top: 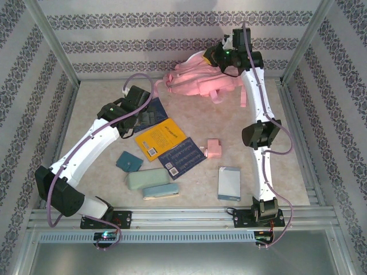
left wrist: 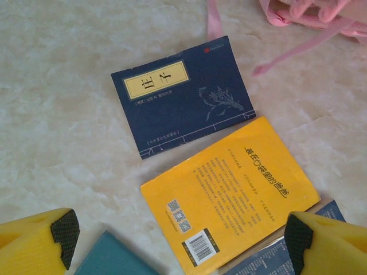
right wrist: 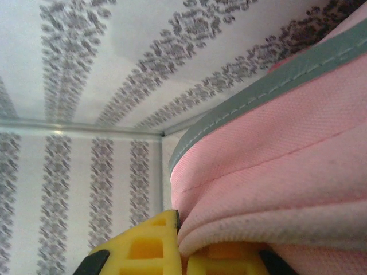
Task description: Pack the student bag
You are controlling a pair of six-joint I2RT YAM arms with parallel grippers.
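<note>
The right hand (right wrist: 182,252) pinches the pink student bag (right wrist: 275,172). The left hand (left wrist: 180,238) hangs wide open over the yellow book (left wrist: 229,195).

Bright, even light falls on the pale table (left wrist: 57,114) (evenly exposed from the left wrist); shadows are faint and soft. Up close, the pink bag (right wrist: 275,172) blurs slightly.

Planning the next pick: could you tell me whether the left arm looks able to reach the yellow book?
Probably yes: the left gripper hovers open well above the yellow book, which lies flat with nothing on top.
</note>
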